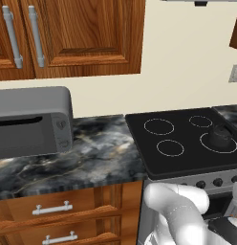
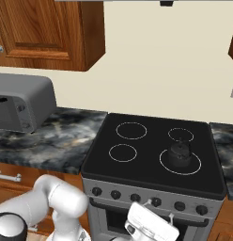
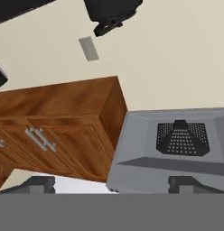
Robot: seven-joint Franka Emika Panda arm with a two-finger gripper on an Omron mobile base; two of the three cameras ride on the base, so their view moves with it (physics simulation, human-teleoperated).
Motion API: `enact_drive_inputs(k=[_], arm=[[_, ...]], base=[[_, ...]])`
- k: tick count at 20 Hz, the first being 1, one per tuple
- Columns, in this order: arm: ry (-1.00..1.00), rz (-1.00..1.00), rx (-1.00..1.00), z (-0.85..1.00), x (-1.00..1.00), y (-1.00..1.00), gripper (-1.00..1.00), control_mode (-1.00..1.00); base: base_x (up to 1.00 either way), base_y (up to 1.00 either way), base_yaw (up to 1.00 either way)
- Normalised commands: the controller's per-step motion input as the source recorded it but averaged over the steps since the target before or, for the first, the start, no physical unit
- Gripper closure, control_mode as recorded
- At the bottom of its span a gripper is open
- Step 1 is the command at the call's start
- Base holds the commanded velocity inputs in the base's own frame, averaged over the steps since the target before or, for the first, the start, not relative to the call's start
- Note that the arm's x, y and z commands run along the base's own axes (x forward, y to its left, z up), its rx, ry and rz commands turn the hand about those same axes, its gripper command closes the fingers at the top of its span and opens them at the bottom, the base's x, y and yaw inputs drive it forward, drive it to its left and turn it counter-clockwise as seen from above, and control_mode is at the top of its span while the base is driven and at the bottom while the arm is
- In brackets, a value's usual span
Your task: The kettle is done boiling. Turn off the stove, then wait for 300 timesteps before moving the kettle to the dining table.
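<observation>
The small dark kettle (image 1: 220, 135) (image 2: 180, 153) sits upright on the front right burner ring of the stove (image 1: 185, 143) (image 2: 146, 164), a black glass cooktop. A row of black knobs (image 1: 210, 183) (image 2: 135, 197) lines the grey oven front. My arm reaches low in front of the oven, and the white hand (image 2: 151, 227) hangs just below the knob row. In the hand view my gripper (image 3: 114, 185) is open, its dark fingertips (image 3: 35, 185) wide apart with nothing between them, aimed up at the wall and hood. The dining table is out of view.
A grey microwave (image 1: 32, 122) (image 2: 19, 108) stands on the marbled counter (image 1: 101, 158) left of the stove. Wood cabinets (image 1: 82, 33) hang above it, and drawers (image 1: 53, 210) sit below. The grey range hood (image 3: 177, 140) hangs over the cooktop.
</observation>
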Motion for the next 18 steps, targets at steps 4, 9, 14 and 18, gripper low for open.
enact_drive_inputs(k=[4, 9, 14, 18], arm=[[0.00, -0.13, -0.10, 0.32, 0.00, 0.16, -1.00, -1.00], [0.00, -0.08, -0.12, 0.29, 0.13, 0.18, -1.00, -1.00], [0.01, -0.01, -0.10, 0.32, 0.17, 0.04, -1.00, -1.00], [0.04, 0.00, -0.08, 0.25, 0.21, 0.00, -1.00, -1.00]], base=[[0.00, 0.00, 0.00], [0.00, 0.00, 0.00], [0.00, 0.00, 0.00], [0.00, 0.00, 0.00]])
